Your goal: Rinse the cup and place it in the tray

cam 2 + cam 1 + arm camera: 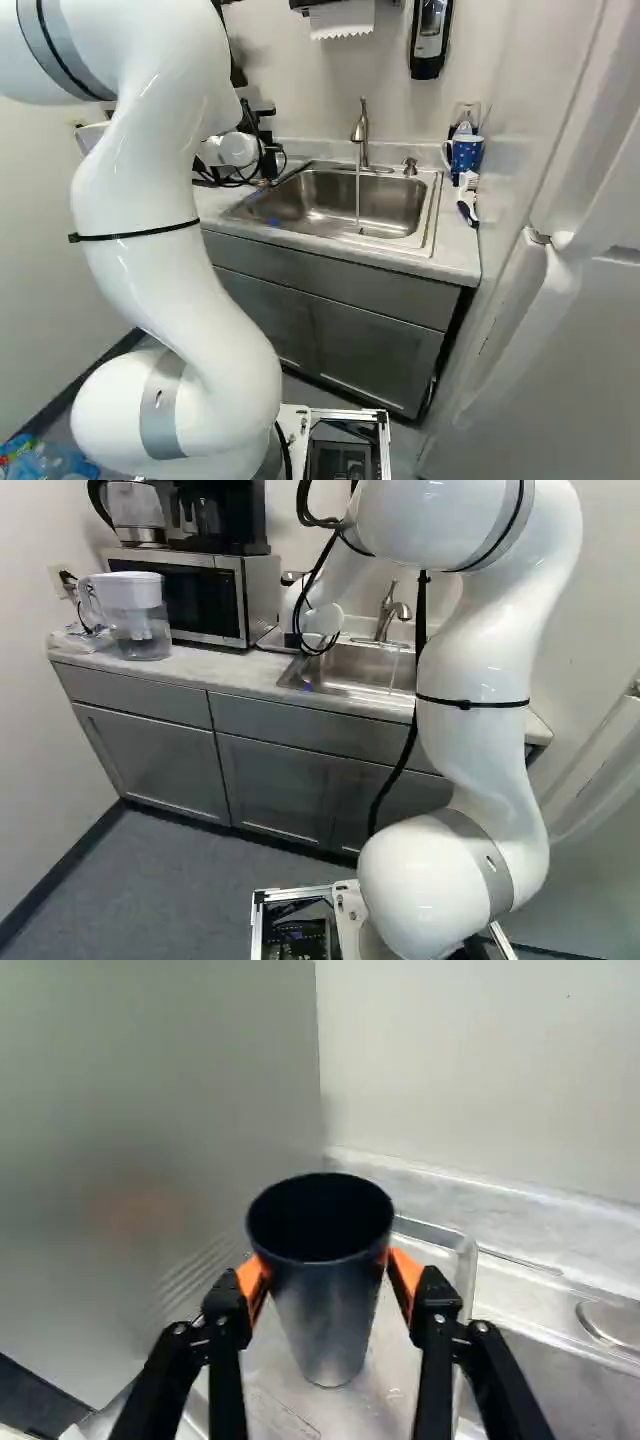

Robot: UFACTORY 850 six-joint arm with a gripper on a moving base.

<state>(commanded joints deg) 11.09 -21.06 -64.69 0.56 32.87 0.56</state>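
Cup (325, 1310) is standing mouth-up over the metal tray (440, 1235), beside the side wall of the microwave (235, 600); whether its base is touching the tray, I cannot tell. The end effector (328, 1275) is grasping it from two opposite sides, orange pads (405, 1268) pressing just under the rim. Farther along the counter (220, 668), water (357, 195) is running from the faucet (362, 135) into the sink (330, 190). Handling, by judgement: the dark, faintly shiny wall is looking stiff, metal or hard plastic, so probably light, and unlikely to be breaking. Wet, it would be turning slippery; the smooth wall is narrowing toward the base, giving the pads little to catch on. The high hold is seeming sound, leaving the base free for setting down, though the weight is hanging below the pads and could be swinging into a tilt. Squeezing lower would be meeting a narrower wall and crowding the tray. Whether rinsing is finished, these views are not showing; the position is suggesting placing, with level lowering and gentle, even opening being the likely needs.
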